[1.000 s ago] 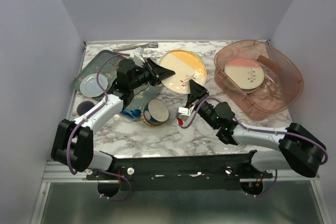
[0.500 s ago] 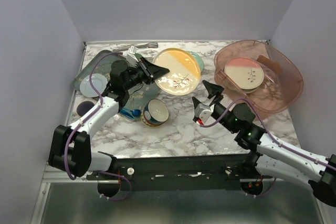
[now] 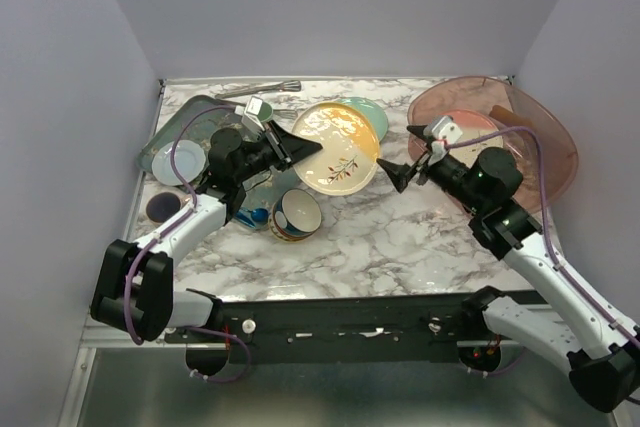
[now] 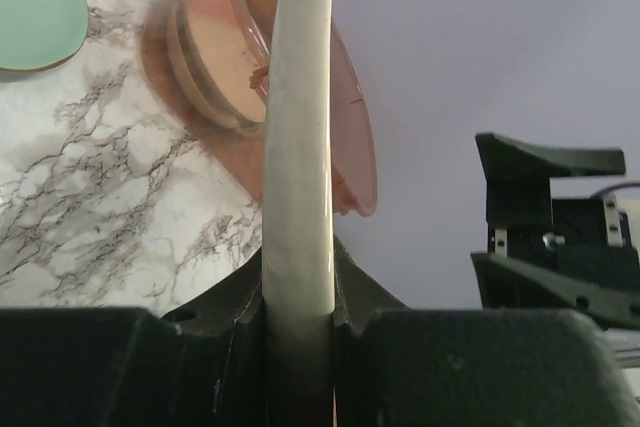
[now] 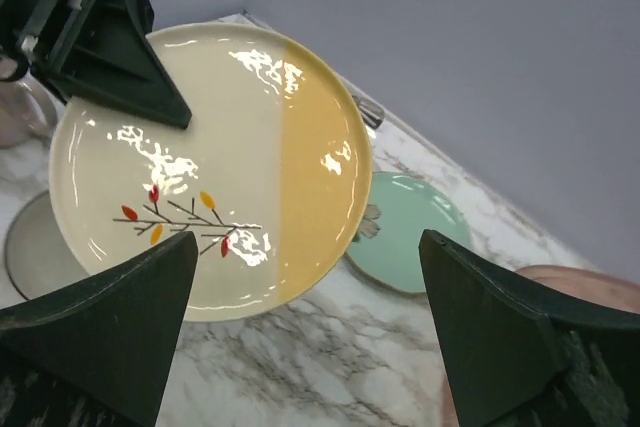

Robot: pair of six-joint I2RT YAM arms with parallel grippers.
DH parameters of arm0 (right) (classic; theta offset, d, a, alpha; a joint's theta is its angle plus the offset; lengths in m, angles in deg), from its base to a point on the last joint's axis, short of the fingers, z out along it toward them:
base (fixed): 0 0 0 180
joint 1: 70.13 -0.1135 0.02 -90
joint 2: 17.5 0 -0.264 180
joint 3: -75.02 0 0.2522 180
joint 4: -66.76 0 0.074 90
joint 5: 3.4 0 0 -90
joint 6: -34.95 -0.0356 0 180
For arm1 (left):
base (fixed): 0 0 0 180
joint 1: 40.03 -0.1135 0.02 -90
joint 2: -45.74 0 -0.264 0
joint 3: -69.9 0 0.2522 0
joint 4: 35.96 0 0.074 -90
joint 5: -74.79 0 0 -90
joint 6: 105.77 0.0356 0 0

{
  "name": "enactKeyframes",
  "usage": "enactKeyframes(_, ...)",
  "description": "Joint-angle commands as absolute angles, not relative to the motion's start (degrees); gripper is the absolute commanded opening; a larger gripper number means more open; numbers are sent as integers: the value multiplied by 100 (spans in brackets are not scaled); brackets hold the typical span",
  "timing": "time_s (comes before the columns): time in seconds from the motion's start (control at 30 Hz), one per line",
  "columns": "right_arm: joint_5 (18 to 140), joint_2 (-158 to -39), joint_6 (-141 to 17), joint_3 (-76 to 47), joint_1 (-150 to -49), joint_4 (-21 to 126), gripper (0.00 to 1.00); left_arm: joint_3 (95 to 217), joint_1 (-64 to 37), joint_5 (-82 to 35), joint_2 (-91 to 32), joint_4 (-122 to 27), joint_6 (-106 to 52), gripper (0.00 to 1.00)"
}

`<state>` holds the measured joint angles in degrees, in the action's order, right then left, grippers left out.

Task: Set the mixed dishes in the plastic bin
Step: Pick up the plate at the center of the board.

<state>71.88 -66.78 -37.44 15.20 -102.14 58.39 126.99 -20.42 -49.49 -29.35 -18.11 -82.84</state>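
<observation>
Top external view: your left gripper (image 3: 300,144) is clamped on the left rim of the yellow-and-cream plate (image 3: 340,147), which is tilted above the marble table (image 3: 400,237) with its sprig face turned toward the right arm. From the left wrist you see that plate edge-on, pinched between the two jaws, with the plastic bin (image 3: 555,162) beyond it.

Your right gripper (image 3: 405,155) hangs just beside the plate's right edge with its jaws spread wide and nothing between them. The right wrist view looks past both fingers onto the plate's glossy face.

The mint green plate (image 3: 368,115) lies flat on the table just behind the held plate, partly covered by it. The blue-yellow patterned bowl (image 3: 296,214) lies tipped on the table below the left gripper. The bin sits at the far right of the table, well apart from the held plate, and the pink-and-cream plate (image 3: 480,125) lies inside it, partly hidden by the right arm. The dark-green tray (image 3: 165,132) lies at the far left.
</observation>
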Motion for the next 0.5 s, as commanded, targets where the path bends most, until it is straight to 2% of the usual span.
enactKeyframes(0.0,5490,-7224,-6692,1064,-9171,5519,100,12647,-2043,-5344,-2580,-298,-8450,0)
enactKeyframes(0.1,4364,-7820,-8362,1037,-8291,5940,99,12567,-2043,-5388,-2528,-87,-8494,0)
enactKeyframes(0.17,3750,-8086,-8816,1098,-8060,6327,99,12515,-2043,-5415,-2537,45,-8572,0)
enactKeyframes(0.47,2773,-8632,-9827,1634,-8006,7698,98,12471,-2026,-5485,-2694,625,-8950,0)
